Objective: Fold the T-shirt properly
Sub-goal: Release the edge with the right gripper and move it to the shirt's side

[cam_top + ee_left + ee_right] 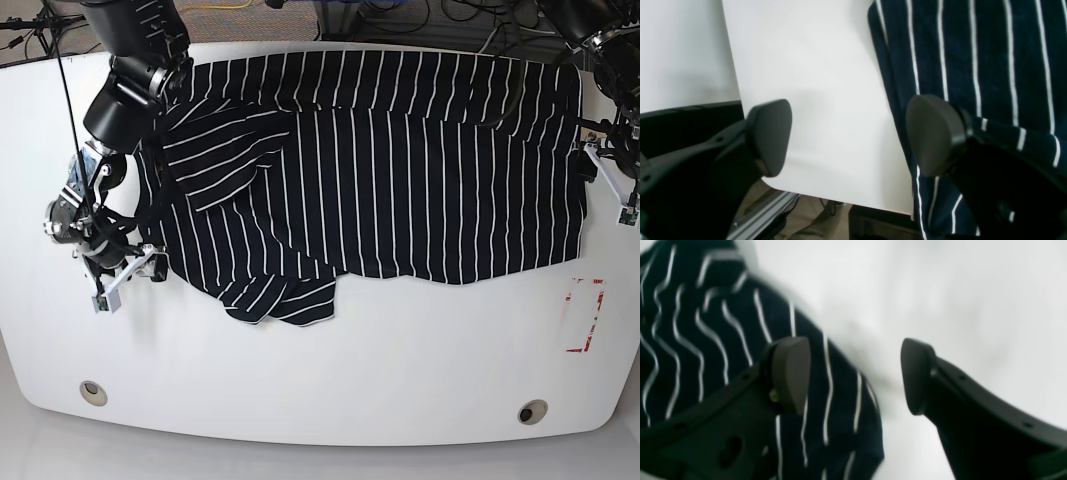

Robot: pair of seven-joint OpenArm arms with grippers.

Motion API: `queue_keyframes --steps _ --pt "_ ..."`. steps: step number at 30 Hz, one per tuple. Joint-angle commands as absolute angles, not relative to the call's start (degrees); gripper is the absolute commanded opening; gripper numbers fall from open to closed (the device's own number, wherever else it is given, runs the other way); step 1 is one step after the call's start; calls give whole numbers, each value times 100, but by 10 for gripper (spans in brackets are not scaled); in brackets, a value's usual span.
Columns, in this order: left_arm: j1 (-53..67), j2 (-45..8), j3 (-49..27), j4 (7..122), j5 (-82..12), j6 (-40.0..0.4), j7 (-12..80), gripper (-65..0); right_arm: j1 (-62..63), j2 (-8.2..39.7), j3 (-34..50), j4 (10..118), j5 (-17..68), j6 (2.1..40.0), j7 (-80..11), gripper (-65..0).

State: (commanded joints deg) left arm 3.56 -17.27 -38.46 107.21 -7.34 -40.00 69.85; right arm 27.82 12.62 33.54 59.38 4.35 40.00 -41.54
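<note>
The left hand gapes, seemingly above the T-shirt's edge.

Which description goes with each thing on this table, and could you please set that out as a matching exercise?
1. T-shirt
2. Left gripper
3. Right gripper
4. Tabletop

A. white surface beneath the cloth
B. at the base view's left side, fingers apart
C. dark with thin white stripes
D. at the base view's right side, fingers apart

Pairs: 1-C; 2-D; 3-B; 4-A
</note>
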Motion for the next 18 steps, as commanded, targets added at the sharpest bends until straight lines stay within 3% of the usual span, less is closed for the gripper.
queue_keyframes --steps 7,18 --pt "365 -1719 -3846 10721 -734 -4000 6985 -119 2976 1349 2914 4989 444 4000 -3407 -249" --pt "356 -1710 -3846 10721 -734 -4000 6985 -119 2862 1103 2659 4892 435 4000 -3292 -250"
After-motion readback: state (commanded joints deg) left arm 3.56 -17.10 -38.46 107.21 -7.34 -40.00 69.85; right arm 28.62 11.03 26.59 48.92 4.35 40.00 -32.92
